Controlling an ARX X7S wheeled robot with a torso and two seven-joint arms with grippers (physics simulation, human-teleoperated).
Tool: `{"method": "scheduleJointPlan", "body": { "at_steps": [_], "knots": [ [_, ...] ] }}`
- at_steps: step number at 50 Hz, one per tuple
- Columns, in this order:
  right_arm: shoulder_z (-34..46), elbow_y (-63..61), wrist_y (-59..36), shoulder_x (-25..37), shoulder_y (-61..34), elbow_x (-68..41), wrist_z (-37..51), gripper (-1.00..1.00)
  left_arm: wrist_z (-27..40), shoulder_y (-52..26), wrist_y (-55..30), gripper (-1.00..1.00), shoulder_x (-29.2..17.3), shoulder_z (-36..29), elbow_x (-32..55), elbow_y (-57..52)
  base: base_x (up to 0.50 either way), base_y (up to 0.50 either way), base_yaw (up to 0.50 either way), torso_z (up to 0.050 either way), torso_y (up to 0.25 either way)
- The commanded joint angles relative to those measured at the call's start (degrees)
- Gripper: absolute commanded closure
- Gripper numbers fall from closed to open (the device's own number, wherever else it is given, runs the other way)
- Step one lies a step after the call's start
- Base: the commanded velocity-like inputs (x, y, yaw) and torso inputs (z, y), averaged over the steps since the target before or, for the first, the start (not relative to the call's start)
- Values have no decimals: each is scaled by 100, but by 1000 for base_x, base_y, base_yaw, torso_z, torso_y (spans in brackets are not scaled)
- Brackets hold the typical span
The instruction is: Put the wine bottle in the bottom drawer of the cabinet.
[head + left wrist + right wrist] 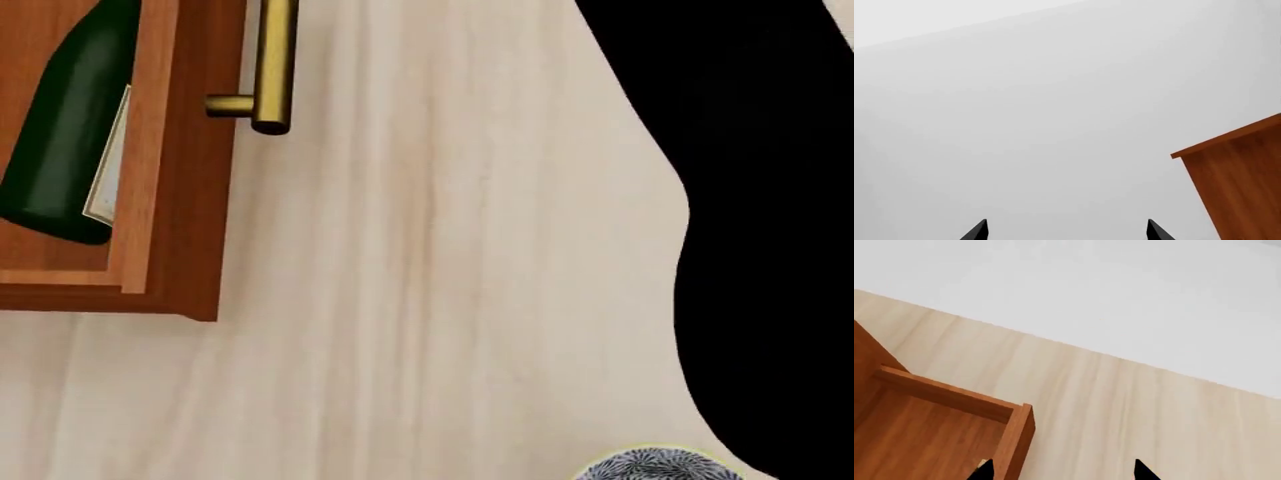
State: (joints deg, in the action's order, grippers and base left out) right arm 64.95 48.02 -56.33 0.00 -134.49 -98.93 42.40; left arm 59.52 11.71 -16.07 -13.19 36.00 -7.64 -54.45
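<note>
In the head view the dark green wine bottle (67,120) with its white label lies inside the pulled-out bottom drawer (180,200), whose brass bar handle (274,60) faces the floor side. The right wrist view shows the drawer's corner and front wall (1014,440) below my right gripper (1062,471), which is open and empty, one fingertip over the drawer's edge. A small tan speck shows beside that fingertip. My left gripper (1066,231) is open and empty, facing a blank wall, with the cabinet (1241,185) to one side.
Pale wood floor (441,300) fills most of the head view. A large black robot part (761,200) covers the right side. A grey speckled round thing (661,468) shows at the bottom edge. A white wall (1121,290) lies beyond the floor.
</note>
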Motion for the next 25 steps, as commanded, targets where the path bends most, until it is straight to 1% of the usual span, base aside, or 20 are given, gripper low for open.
{"method": "scheduleJointPlan", "body": {
  "at_steps": [1,6,15,18,23,25],
  "knots": [
    [-1867,-311,-1066,1,-50,1232,494,-100,-58,-64,-147,-100,-59,-37,-24,-63,0,0,0,0,0],
    [-2490,-459,-1481,1,-50,1653,665,-100,-61,-91,-221,-100,-70,-66,-82,-81,0,0,0,0,0],
    [-3557,-830,-2225,2,-50,1823,1246,-100,-72,-110,-207,-100,-82,-99,-111,-20,0,0,0,0,0],
    [-3815,-919,-2418,3,-49,1795,1409,-100,-82,-117,-237,-100,-89,-105,-125,-37,0,0,0,0,0],
    [-4082,-953,-2610,4,-49,2008,1436,-100,-79,-119,-207,-100,-91,-132,-153,8,0,0,0,0,0],
    [-4118,-942,-2642,6,-48,2028,1442,-100,9,23,122,-100,6,-144,-175,169,0,0,0,0,0]
  ]
}}
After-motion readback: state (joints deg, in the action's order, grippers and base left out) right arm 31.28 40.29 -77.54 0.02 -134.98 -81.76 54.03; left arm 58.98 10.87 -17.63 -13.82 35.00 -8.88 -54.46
